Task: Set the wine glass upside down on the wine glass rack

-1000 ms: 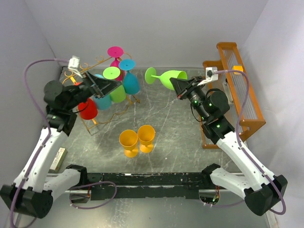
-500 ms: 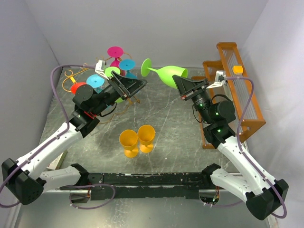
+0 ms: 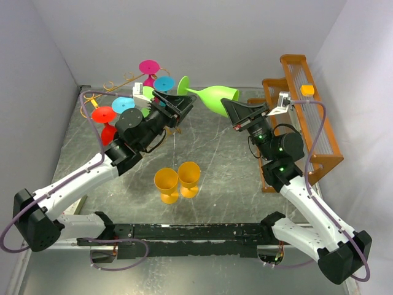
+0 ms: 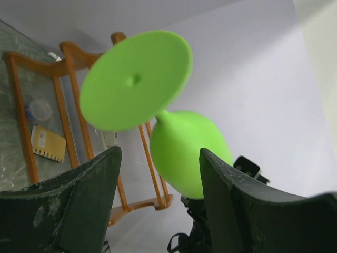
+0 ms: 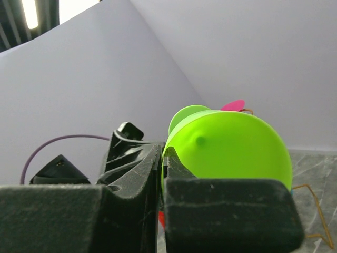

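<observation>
Glass: wine glass [image 3: 212, 97] of smooth lime-green plastic, held off the surface toward 12 o'clock, not yet racked.
Axis: close to level, with the flat round foot toward 10 o'clock and the bowl toward 4 o'clock.
Holder: right tool [image 3: 228, 107], pinched narrow on the bowl's wall.
Receiver: left tool [image 3: 183, 106], spread wide and empty, just at 8 o'clock of the foot. It belongs to the arm nearer the rack.
Rack: wine glass rack [image 3: 123, 80], thin gold wire with scroll ends, at 10 o'clock; hung glasses [image 3: 149, 66] sit foot-up.
Next: probably a handover at the stem.
</observation>
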